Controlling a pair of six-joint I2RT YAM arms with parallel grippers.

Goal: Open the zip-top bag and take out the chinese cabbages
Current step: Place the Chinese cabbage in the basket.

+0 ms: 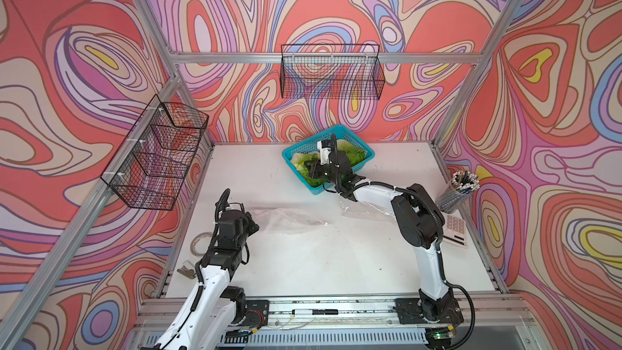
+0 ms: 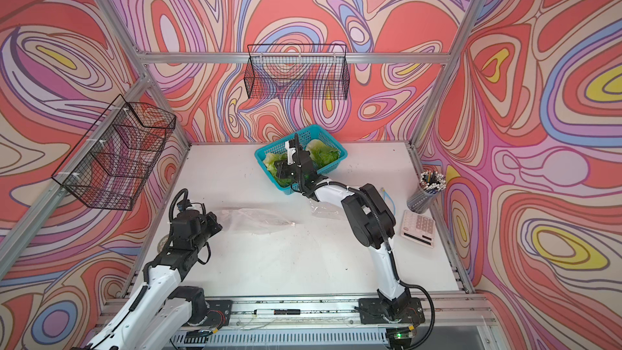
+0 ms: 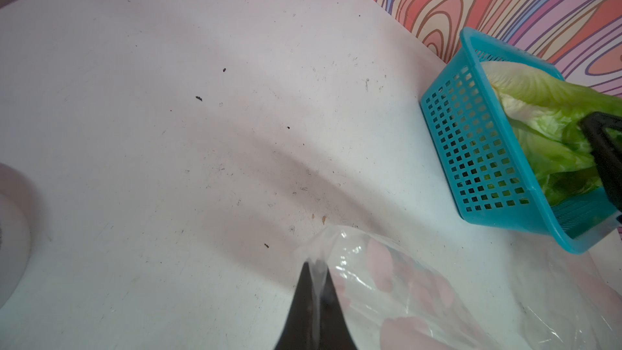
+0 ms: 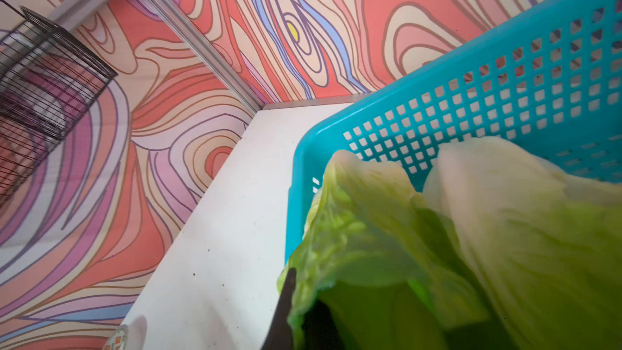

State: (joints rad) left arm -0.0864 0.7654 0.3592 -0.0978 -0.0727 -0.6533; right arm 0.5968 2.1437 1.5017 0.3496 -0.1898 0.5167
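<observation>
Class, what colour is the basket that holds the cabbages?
Turquoise, a blue-green; the basket shows best in the left wrist view.

You get bright, even, diffuse light in both top views; shadows on the white table (image 1: 303,257) are faint, soft grey bands; the frame rail (image 4: 188,28) curves slightly from the wide lens; the clear bag (image 3: 420,297) shows pale glare; the nearest cabbage leaves (image 4: 505,230) look soft, out of focus.

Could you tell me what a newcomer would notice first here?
The turquoise basket at the far edge of the table, holding bright green chinese cabbages, with the right gripper down among them. Nearer, the clear zip-top bag lies limp, one corner pinched by the shut left gripper.
</observation>
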